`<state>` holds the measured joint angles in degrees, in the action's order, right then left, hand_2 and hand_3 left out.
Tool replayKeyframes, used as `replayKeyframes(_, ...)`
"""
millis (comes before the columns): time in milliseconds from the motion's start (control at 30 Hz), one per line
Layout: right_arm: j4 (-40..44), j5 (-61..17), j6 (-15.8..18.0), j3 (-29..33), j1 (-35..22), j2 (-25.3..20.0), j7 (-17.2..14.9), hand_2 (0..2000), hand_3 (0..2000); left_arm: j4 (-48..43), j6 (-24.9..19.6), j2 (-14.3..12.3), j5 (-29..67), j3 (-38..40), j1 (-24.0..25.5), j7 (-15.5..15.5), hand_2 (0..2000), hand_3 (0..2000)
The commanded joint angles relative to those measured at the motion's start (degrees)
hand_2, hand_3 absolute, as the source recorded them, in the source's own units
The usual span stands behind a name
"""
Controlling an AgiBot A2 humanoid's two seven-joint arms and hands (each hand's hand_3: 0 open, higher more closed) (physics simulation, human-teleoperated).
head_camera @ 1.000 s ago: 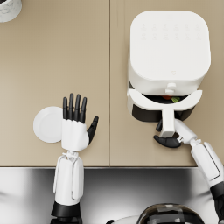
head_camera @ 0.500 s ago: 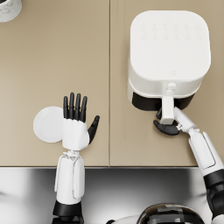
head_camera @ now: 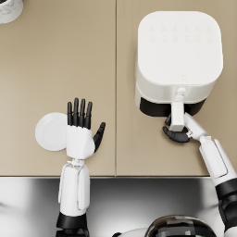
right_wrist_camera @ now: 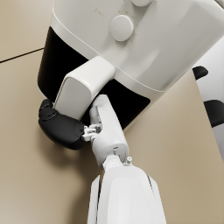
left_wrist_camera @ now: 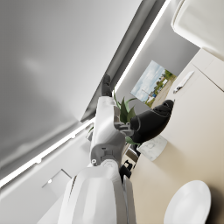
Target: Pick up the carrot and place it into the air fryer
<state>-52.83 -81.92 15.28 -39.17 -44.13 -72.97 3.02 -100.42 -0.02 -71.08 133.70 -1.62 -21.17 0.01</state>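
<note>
The white air fryer (head_camera: 178, 51) stands at the back right with its drawer pushed in; only the white handle (head_camera: 177, 113) sticks out of the dark front. My right hand (head_camera: 176, 134) curls around the end of that handle, and the right wrist view shows this hand (right_wrist_camera: 61, 127) wrapped under the handle (right_wrist_camera: 81, 89). No carrot shows in any view. Over the counter at the left, my left hand (head_camera: 82, 132) is held flat with its fingers spread and nothing in it.
A bare white plate (head_camera: 50, 132) lies on the beige counter just left of my left hand. A pale cup (head_camera: 9, 8) stands at the far left corner. The counter's front edge (head_camera: 115, 176) runs below both hands.
The air fryer drawer, pulled out a second ago with something green and orange inside, has slid shut. My right hand moved in toward the fryer with the handle. The left hand stayed put.
</note>
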Motion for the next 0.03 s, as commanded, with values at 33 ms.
replayKeyframes(33, 0.0, 0.0, 0.0, 0.0, 0.0, 0.0, 0.0, 2000, 2000, 0.0, 0.0, 0.0, 0.0, 0.0, 0.0, 0.0, 0, 0)
